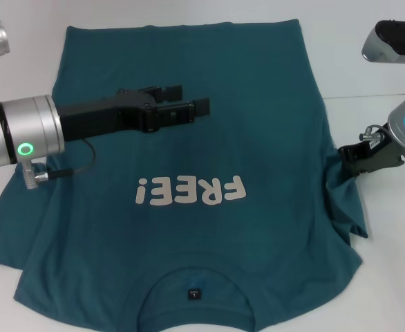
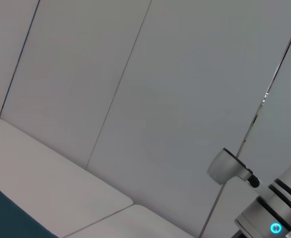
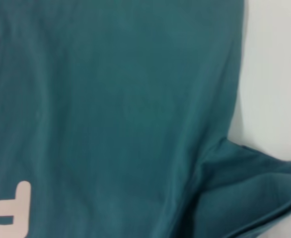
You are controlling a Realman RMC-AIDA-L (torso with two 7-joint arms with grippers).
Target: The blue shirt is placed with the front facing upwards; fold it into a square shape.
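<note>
The blue shirt [image 1: 189, 242] lies spread on the white table [image 1: 368, 76], front up. Its whitish "FREE!" print [image 1: 192, 190] is in the middle and the collar with a small black label [image 1: 194, 294] is at the near edge. My left gripper [image 1: 189, 98] hovers open over the shirt's far half, reaching in from the left. My right gripper [image 1: 346, 155] is at the shirt's right edge, shut on the right sleeve [image 1: 344, 190], which is bunched and pulled up toward it. In the right wrist view the shirt [image 3: 110, 99] fills most of the frame, with the folded sleeve [image 3: 250, 188] at one corner.
Bare white table shows beyond the shirt's hem and to its right. The left wrist view shows pale wall panels [image 2: 135, 74], a corner of the shirt [image 2: 6, 220] and part of the right arm [image 2: 274, 218].
</note>
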